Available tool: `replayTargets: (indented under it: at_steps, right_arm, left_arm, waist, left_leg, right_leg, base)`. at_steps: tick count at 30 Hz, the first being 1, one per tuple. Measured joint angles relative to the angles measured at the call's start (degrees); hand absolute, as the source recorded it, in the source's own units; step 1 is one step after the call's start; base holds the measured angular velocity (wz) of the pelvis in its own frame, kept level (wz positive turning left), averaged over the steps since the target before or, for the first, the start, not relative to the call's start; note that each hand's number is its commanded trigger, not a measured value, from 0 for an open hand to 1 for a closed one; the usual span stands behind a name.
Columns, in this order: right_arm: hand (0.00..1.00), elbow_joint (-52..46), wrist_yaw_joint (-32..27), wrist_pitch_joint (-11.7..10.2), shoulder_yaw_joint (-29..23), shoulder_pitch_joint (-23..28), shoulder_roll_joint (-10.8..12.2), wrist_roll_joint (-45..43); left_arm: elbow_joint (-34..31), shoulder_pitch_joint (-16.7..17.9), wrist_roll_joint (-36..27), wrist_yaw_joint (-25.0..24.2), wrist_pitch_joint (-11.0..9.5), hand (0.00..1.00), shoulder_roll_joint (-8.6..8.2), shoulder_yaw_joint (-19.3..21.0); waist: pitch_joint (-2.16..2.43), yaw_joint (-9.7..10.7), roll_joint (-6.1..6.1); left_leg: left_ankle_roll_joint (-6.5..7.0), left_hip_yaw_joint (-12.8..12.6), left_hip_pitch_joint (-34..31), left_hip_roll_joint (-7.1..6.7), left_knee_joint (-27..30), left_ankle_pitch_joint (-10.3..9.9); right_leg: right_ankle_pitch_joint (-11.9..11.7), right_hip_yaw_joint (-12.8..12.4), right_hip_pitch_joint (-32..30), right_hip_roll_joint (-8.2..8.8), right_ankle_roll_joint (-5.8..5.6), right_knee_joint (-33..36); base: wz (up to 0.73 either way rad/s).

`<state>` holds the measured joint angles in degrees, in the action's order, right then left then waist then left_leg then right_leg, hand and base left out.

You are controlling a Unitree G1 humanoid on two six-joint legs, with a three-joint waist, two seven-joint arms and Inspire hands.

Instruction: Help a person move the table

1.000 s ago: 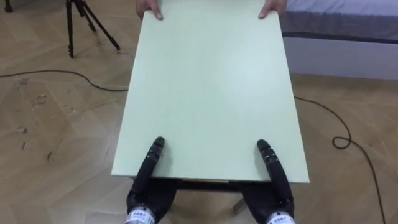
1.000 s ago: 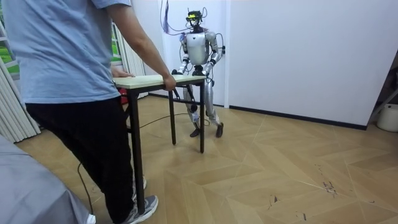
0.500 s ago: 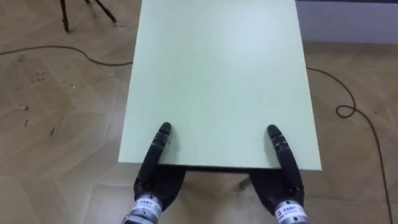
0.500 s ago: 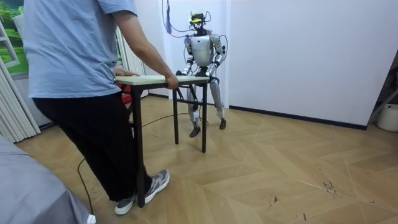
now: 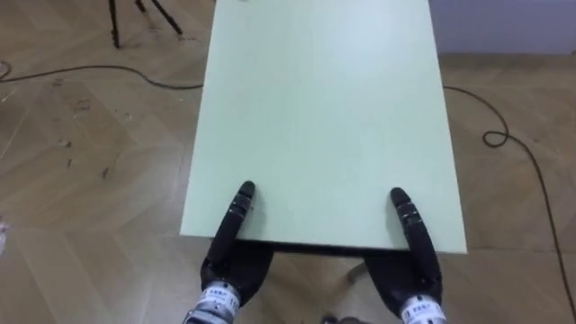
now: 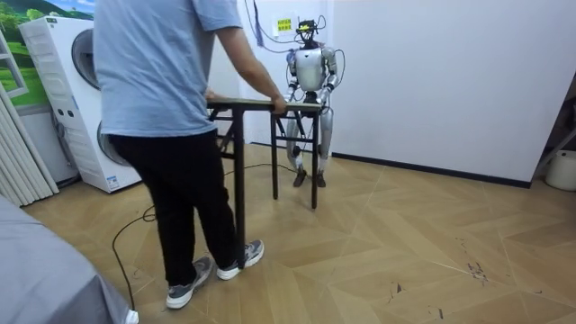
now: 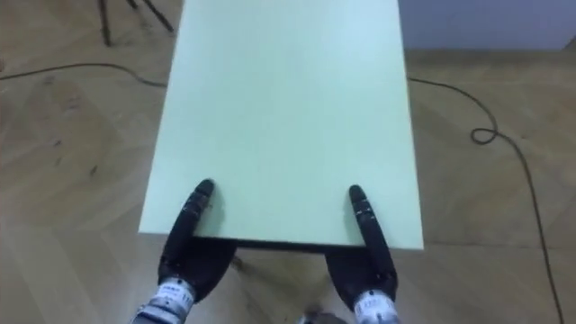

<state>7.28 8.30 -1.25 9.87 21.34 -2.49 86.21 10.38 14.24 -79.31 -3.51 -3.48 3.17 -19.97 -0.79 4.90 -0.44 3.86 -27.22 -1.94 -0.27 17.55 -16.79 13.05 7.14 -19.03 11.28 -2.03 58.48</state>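
Fingers can't be read on either hand, as most of them sit under the tabletop. The left hand and right hand are at the two near corners of the pale green table. Each has one dark digit, probably the thumb, laid straight on top by the near edge, and the palm is below it. The hands are well apart, with bare tabletop between them.

In the room view the robot stands at the far end of the table, close to the white wall and facing the camera. A person in a light blue shirt and dark trousers stands at the near end, back to the camera. One of the person's hands is on the table's edge. A washing machine stands at the room view's left. The floor is herringbone wood, with tripod legs beyond the table's left side.
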Motion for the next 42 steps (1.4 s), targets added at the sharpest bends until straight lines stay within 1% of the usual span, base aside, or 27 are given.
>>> replayTargets:
  at_steps: [2,4,5,6,7,8,9,10,11,15,16,18,21,23,25,26,27,28,29,30,31,32,34,36,37,38,42]
  right_arm:
    - [1.00,-0.2,-0.2,-0.3,0.9,-0.2,-0.5,0.1]
    - [1.00,-0.1,-0.9,-1.8,3.2,-1.3,-0.9,0.4]
    - [1.00,0.4,-2.1,-2.1,5.0,-3.1,-1.1,-0.2]
    - [1.00,0.5,-2.4,-2.6,5.7,-3.3,-0.6,-0.3]
    - [1.00,0.2,-2.2,-3.7,6.0,-2.5,-0.6,-0.2]
    - [1.00,-0.4,-0.7,-4.2,5.5,-2.4,-1.2,0.2]
    - [1.00,-1.0,0.1,-4.2,5.2,-2.3,-1.3,0.3]
    - [1.00,-2.1,0.2,-4.2,6.0,-2.3,-0.3,1.0]
    - [1.00,-2.2,0.2,-4.9,6.7,-2.1,0.3,1.3]
    - [1.00,-2.3,-0.2,-4.8,6.3,-2.9,-0.6,1.6]
    - [1.00,-2.0,-0.4,-4.3,6.3,-3.4,-0.6,1.7]
    - [1.00,-1.2,-0.6,-3.7,6.6,-4.5,-0.5,1.7]
    - [1.00,0.4,-0.6,-3.7,6.7,-4.6,-0.5,1.8]
    - [1.00,1.6,-0.7,-3.8,6.7,-4.4,-0.1,1.9]
    - [1.00,1.6,-1.1,-4.5,6.8,-4.3,-0.1,2.1]
    - [1.00,1.6,-1.2,-4.9,6.8,-4.3,0.0,2.2]
    - [1.00,1.5,-1.2,-5.0,6.7,-4.4,-0.1,2.1]
    - [1.00,1.8,-1.4,-4.9,6.8,-4.5,-0.2,1.7]
    - [1.00,2.3,-1.7,-5.1,7.4,-4.4,-0.6,1.7]
    - [1.00,2.6,-2.0,-5.4,7.9,-4.4,-0.8,1.7]
    - [1.00,2.6,-2.1,-5.8,8.2,-4.4,-0.9,1.6]
    - [1.00,2.6,-2.2,-6.3,8.3,-4.5,-0.7,1.3]
    - [1.00,2.4,-2.2,-6.3,8.1,-4.6,-0.9,1.3]
    - [1.00,1.3,-2.2,-6.3,7.8,-4.7,-1.5,0.8]
    - [1.00,1.0,-2.2,-6.3,7.7,-5.1,-1.5,0.8]
    - [1.00,1.1,-2.2,-6.4,7.4,-4.9,-1.3,1.0]
    - [1.00,0.7,-1.7,-7.0,7.6,-4.0,-1.7,1.3]
  left_arm:
    - [-0.4,0.5,0.2,0.0,0.6,1.00,-0.53,1.0]
    - [-0.8,1.1,0.3,-0.6,0.7,1.00,-0.47,2.5]
    - [-1.0,1.7,0.1,-0.9,0.6,1.00,-0.59,4.1]
    - [-1.0,1.7,-0.2,-0.7,0.9,1.00,-0.49,4.2]
    - [-1.8,1.8,-0.1,0.0,1.6,1.00,-0.25,3.8]
    - [-3.5,1.7,1.0,0.4,1.6,1.00,-0.72,3.2]
    - [-5.0,2.0,1.2,0.6,1.5,1.00,-0.21,3.0]
    - [-8.6,2.4,1.4,1.4,0.9,1.00,1.88,3.0]
    - [-9.0,1.7,2.1,1.9,1.1,1.00,2.54,3.1]
    - [-9.0,1.4,2.4,2.3,2.2,1.00,1.89,4.1]
    - [-8.9,1.3,2.4,2.4,2.1,1.00,1.91,4.4]
    - [-8.8,1.3,2.6,2.4,1.9,1.00,1.98,4.8]
    - [-7.7,1.6,2.5,2.9,2.2,1.00,1.97,4.9]
    - [-7.6,1.8,2.4,4.1,2.2,1.00,2.29,4.3]
    - [-7.5,1.7,2.4,4.6,2.2,1.00,2.30,4.0]
    - [-7.5,1.4,2.5,4.7,2.2,1.00,2.28,4.0]
    - [-7.5,1.4,2.5,4.7,2.1,1.00,2.10,4.0]
    - [-7.4,2.0,2.3,4.7,2.0,1.00,1.84,4.1]
    - [-6.8,2.5,1.9,4.7,1.9,1.00,1.71,4.1]
    - [-6.1,2.6,1.3,4.7,1.9,1.00,1.77,4.0]
    - [-5.9,2.6,1.1,4.7,1.9,1.00,1.69,3.9]
    - [-5.8,2.7,1.2,4.7,1.9,1.00,1.25,3.9]
    - [-5.8,2.8,1.5,4.7,1.8,1.00,0.53,3.9]
    - [-6.0,2.7,1.8,4.6,1.8,1.00,-0.35,4.1]
    - [-6.3,2.4,1.8,4.4,1.7,1.00,-0.30,4.3]
    - [-6.3,1.7,1.7,4.4,1.9,1.00,0.33,4.3]
    - [-6.3,1.7,1.4,4.5,1.7,1.00,0.72,3.3]
  waist:
    - [-0.01,-2.5,-0.59]
    - [-0.29,-4.3,-1.65]
    - [-0.84,-4.5,-2.11]
    - [-0.88,-5.0,-1.15]
    - [-1.04,-5.2,-0.80]
    - [-0.40,-3.7,0.01]
    - [-0.46,-3.3,-0.20]
    - [-0.84,-2.4,-3.43]
    - [-0.71,-2.5,-4.93]
    - [-0.85,-5.3,-4.34]
    - [-0.88,-5.3,-4.12]
    - [-0.95,-5.8,-3.73]
    - [-0.92,-7.0,-2.72]
    - [-0.84,-8.4,-2.03]
    - [-0.74,-10.0,-1.16]
    - [-0.69,-10.1,-1.23]
    - [-0.70,-9.7,-1.29]
    - [-0.79,-10.2,-1.14]
    - [-0.85,-10.3,-0.93]
    - [-0.96,-10.1,-0.48]
    - [-0.93,-9.8,-0.08]
    - [-0.94,-9.5,0.72]
    - [-0.87,-8.4,1.73]
    - [-0.90,-7.0,3.37]
    - [-0.80,-6.1,3.88]
    - [-0.77,-5.2,3.01]
    - [-0.61,-4.3,3.82]
  left_leg:
    - [0.35,-2.1,-0.8,-0.63,0.5,0.2]
    - [0.47,-0.1,-3.4,-0.52,4.4,0.1]
    - [0.37,4.0,-6.7,0.98,9.1,-0.2]
    - [0.75,5.7,-8.8,2.09,12.9,-0.3]
    - [1.26,9.3,-13.4,0.41,14.1,-0.1]
    - [3.04,11.6,-16.7,-3.90,8.9,5.8]
    - [7.08,9.7,-17.8,-4.61,6.9,6.5]
    - [7.50,5.7,-18.5,-4.70,5.9,6.4]
    - [7.79,3.4,-19.4,-4.42,6.3,6.5]
    - [8.00,0.2,-21.6,-1.42,7.0,7.1]
    - [7.81,0.2,-22.7,-0.31,7.6,7.7]
    - [7.45,0.1,-24.1,1.29,7.9,9.2]
    - [6.81,0.2,-24.0,3.40,6.6,12.6]
    - [5.63,0.8,-23.5,5.06,3.9,16.0]
    - [2.52,3.1,-23.2,5.23,-0.5,20.8]
    - [-5.33,7.1,-22.9,3.92,-5.7,26.5]
    - [-7.73,8.8,-23.0,3.85,-6.3,27.9]
    - [-6.40,10.6,-23.0,4.85,-0.3,23.3]
    - [-4.37,11.1,-22.7,6.60,9.7,16.1]
    - [-4.51,12.2,-21.3,8.43,17.9,10.5]
    - [-5.01,12.7,-20.4,9.61,21.2,8.3]
    - [-6.29,14.2,-17.6,12.11,25.9,4.9]
    - [-7.80,16.4,-11.5,14.92,27.4,2.8]
    - [-9.32,18.7,-4.5,16.50,26.1,3.8]
    - [-10.46,20.5,-1.2,16.04,21.2,3.5]
    - [-10.86,21.3,-0.3,14.02,16.3,3.0]
    - [-11.14,22.5,5.6,11.74,2.6,3.6]
  right_leg:
    - [-0.2,-2.6,7.6,2.80,-0.66,-0.9]
    - [-3.9,-3.2,14.1,6.45,-1.22,-8.4]
    - [-1.6,-3.8,16.5,4.41,-4.00,-14.3]
    - [-1.9,-3.8,17.3,2.33,-3.70,-16.1]
    - [-2.2,-4.6,17.9,0.73,-3.56,-18.2]
    - [-1.2,-4.7,16.1,0.54,-4.26,-19.0]
    - [0.3,-4.5,15.5,0.15,-5.12,-18.5]
    - [3.8,-4.9,14.7,0.72,-5.62,-16.6]
    - [6.4,-5.1,14.8,0.63,-5.66,-16.6]
    - [10.6,-4.9,17.6,-1.32,-3.77,-26.1]
    - [11.4,-3.4,19.6,-1.80,-3.56,-30.7]
    - [12.0,-2.2,20.5,-3.32,-3.25,-35.9]
    - [11.8,-1.2,20.1,-6.07,-1.46,-38.3]
    - [10.8,1.4,19.2,-8.09,0.86,-38.8]
    - [8.8,2.1,17.5,-10.21,3.75,-39.7]
    - [6.6,2.9,16.2,-10.55,5.02,-41.2]
    - [5.6,3.7,15.6,-9.88,5.40,-41.8]
    - [4.5,3.6,14.8,-9.68,5.74,-41.7]
    - [3.9,4.0,14.8,-9.80,6.65,-41.3]
    - [3.7,4.2,14.6,-10.16,6.98,-40.5]
    - [3.7,4.3,14.2,-10.45,7.10,-40.1]
    - [3.6,4.6,13.3,-11.12,7.30,-39.1]
    - [3.5,5.4,11.9,-11.75,7.42,-37.1]
    - [3.7,5.9,9.5,-12.28,7.64,-34.6]
    - [3.7,5.9,7.6,-12.29,7.57,-32.9]
    - [3.4,5.4,5.9,-11.39,7.22,-31.3]
    - [0.8,3.3,3.0,-10.29,6.24,-27.4]
  base:
    - [-0.59]
    - [-0.72]
    - [-0.61]
    - [-0.11]
    - [0.46]
    - [0.51]
    - [0.55]
    - [0.40]
    - [0.32]
    - [-0.33]
    - [-0.18]
    - [-0.25]
    - [-0.16]
    - [-0.22]
    - [-0.24]
    - [0.03]
    - [-0.07]
    - [-0.19]
    - [-0.22]
    - [-0.03]
    - [0.05]
    - [0.06]
    - [0.16]
    - [0.20]
    - [0.31]
    - [0.40]
    - [0.18]
